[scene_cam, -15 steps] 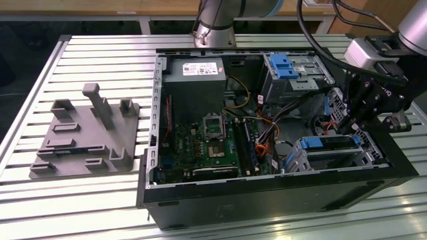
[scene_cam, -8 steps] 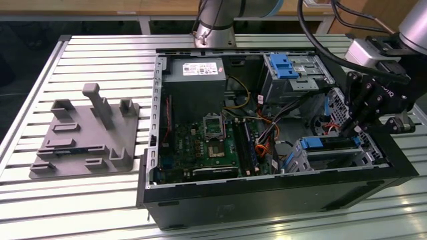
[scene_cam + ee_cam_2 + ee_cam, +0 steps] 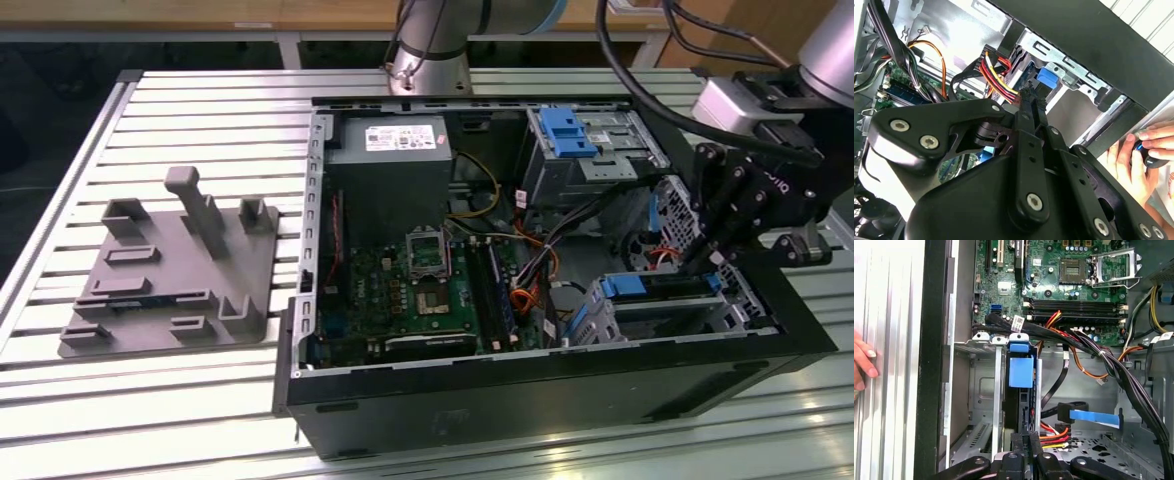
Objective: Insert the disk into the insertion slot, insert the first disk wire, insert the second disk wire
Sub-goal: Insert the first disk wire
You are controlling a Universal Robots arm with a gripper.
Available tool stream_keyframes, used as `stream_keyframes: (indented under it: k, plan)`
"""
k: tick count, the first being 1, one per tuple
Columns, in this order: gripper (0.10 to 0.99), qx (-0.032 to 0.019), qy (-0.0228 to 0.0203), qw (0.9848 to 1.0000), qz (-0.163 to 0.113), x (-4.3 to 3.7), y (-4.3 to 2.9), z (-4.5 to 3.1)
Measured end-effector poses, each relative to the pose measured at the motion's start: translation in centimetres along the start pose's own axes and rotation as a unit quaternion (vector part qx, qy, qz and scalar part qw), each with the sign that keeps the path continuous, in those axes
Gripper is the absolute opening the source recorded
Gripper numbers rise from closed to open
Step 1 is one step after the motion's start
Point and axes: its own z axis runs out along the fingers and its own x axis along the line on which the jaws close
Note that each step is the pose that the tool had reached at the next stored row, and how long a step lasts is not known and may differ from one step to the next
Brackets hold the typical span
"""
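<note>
In the exterior view the gripper [image 3: 698, 258] is seen lowered into the open computer case [image 3: 561, 385], at the exterior view's right, just above the insertion slot [image 3: 674, 318]. The disk [image 3: 657, 285] is already seated inside this slot, with its blue carrier showing along the upper edge. In the first wrist view the disk [image 3: 1020, 372] is seen on edge between the silver walls of the insertion slot [image 3: 998, 390]. The fingers of the gripper [image 3: 1026, 436] are brought together with almost no gap, just beside the end of the disk and a wire bundle [image 3: 1054, 432] of red, yellow and orange. Whether a connector is pinched cannot be told. A blue flat cable [image 3: 1094, 417] lies near it. A person's hand [image 3: 861, 362] is laid on the table [image 3: 894, 340] outside the case.
</note>
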Motion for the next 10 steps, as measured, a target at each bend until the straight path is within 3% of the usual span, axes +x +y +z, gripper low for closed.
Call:
stream_keyframes:
  k: [10]
  plan:
    - [0.165,0.0000,0.0023,1.0000,0.000,-0.34,0.23,0.28]
